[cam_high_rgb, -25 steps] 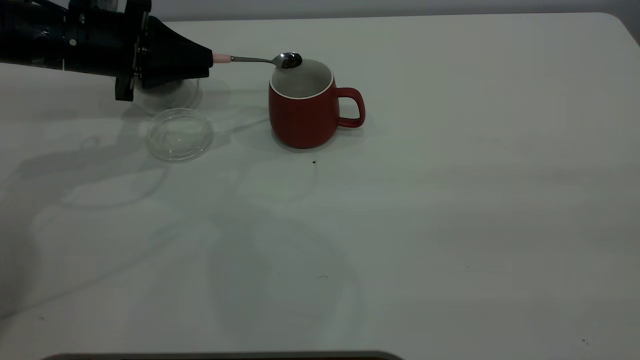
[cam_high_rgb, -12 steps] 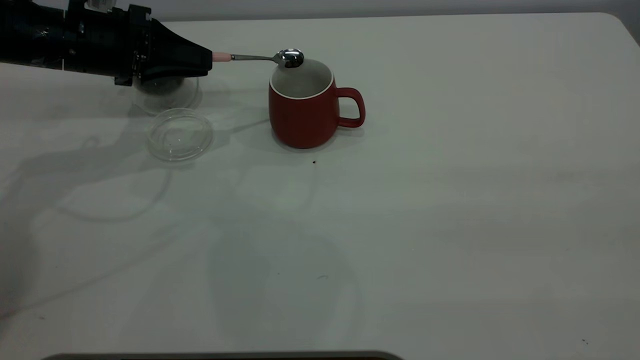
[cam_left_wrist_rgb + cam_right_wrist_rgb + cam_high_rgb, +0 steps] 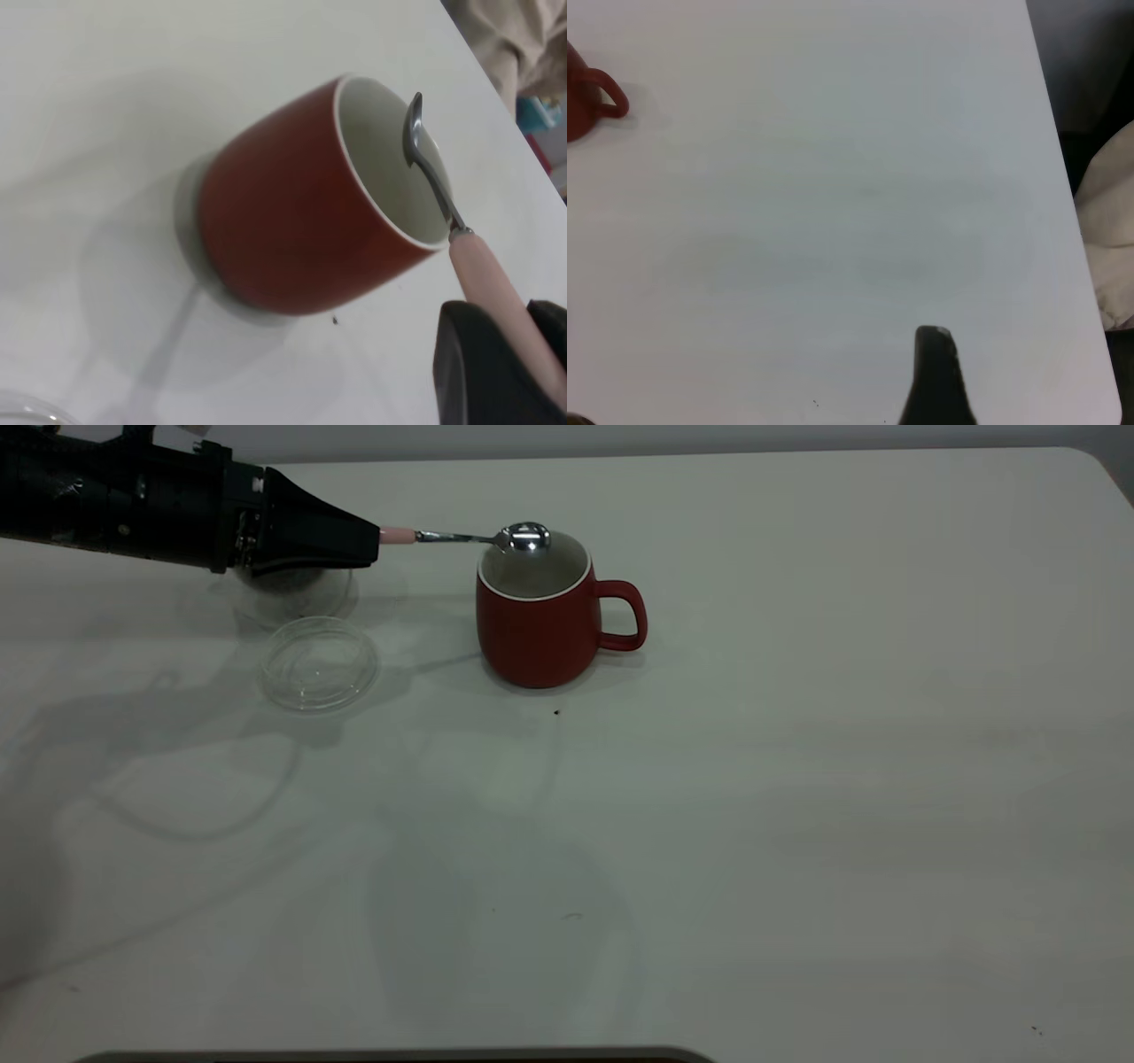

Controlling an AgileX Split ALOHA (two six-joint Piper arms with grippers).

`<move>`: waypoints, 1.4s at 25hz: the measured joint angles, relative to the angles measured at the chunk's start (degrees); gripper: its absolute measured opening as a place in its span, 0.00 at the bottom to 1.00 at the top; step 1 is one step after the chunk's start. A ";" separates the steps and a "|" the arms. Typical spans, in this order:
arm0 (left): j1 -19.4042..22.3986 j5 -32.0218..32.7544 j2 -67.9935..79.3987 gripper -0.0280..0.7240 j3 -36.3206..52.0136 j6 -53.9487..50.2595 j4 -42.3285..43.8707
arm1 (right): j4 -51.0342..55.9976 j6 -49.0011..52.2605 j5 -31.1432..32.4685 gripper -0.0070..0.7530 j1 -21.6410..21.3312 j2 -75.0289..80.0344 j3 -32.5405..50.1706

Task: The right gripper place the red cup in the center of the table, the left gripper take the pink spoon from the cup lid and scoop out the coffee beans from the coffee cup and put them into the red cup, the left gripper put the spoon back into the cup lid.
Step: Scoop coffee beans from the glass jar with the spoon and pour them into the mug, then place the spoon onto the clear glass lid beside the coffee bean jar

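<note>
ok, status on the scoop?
Left gripper shut on pink spoon, bowl over red cup rim. Right gripper parked clear of cup. Cup lid empty beside coffee cup. Nothing blocking.

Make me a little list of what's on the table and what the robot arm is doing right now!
left gripper: shut on the pink spoon, holding its pink handle
spoon bowl: over the red cup's far rim, turned on its side
red cup: upright on the table, handle away from the left gripper
cup lid: flat on the table, nothing in it
coffee cup: mostly hidden behind the left gripper
right gripper: parked away from the cup
</note>
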 joint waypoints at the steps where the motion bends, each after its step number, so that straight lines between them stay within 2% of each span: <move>1: 0.00 0.00 -0.14 0.20 0.00 -0.27 0.67 | 0.00 0.00 0.00 0.79 0.00 0.00 0.00; 8: 0.00 0.76 -5.24 0.20 0.00 -4.01 4.08 | 0.00 0.00 0.00 0.79 0.00 0.00 0.00; 12: 1.13 1.26 -9.87 0.20 0.00 -10.99 7.49 | 0.00 0.00 0.00 0.79 0.00 0.00 0.00; 17: 6.61 6.71 -16.47 0.20 0.00 -23.13 14.38 | 0.00 0.00 0.00 0.79 0.00 0.00 0.00; 20: 10.89 10.33 -18.95 0.20 0.00 -26.94 17.28 | 0.00 0.00 0.00 0.79 0.00 -0.05 0.00; 28: 24.11 10.91 -19.46 0.20 0.30 -31.52 24.98 | 0.00 0.00 0.00 0.79 0.00 -0.22 0.00; 35: 25.10 5.27 -17.17 0.20 5.00 -30.35 25.87 | 0.00 0.00 0.00 0.79 0.00 -0.29 0.00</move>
